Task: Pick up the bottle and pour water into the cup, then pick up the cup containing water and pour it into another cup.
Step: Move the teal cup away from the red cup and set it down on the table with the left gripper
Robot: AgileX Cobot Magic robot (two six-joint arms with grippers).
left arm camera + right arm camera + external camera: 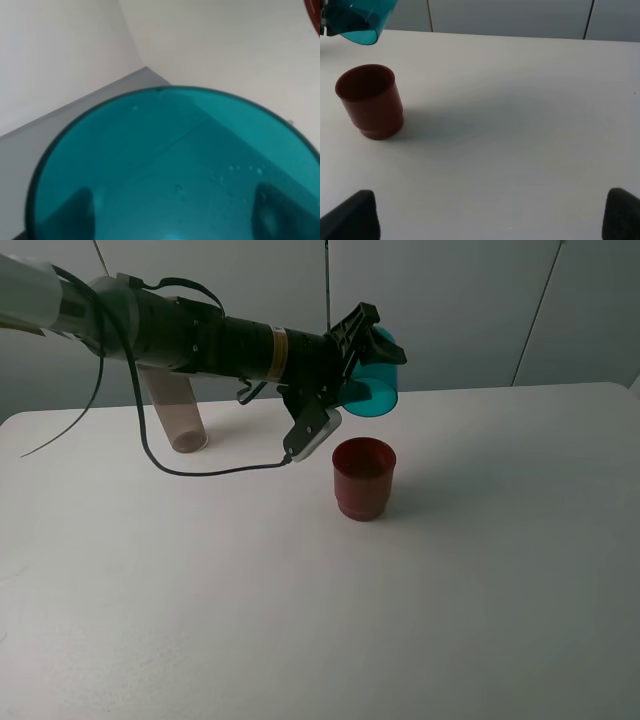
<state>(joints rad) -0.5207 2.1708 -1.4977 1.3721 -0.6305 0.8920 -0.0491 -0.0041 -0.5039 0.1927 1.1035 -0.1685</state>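
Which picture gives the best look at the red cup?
The right wrist view: the red cup stands whole and unobstructed on the table. The exterior high view also shows it whole, but smaller. The left wrist view catches only a sliver at the frame's corner.

Teal cup (375, 380) tipped on its side above upright red cup (363, 478), smoky bottle (178, 412) standing well apart
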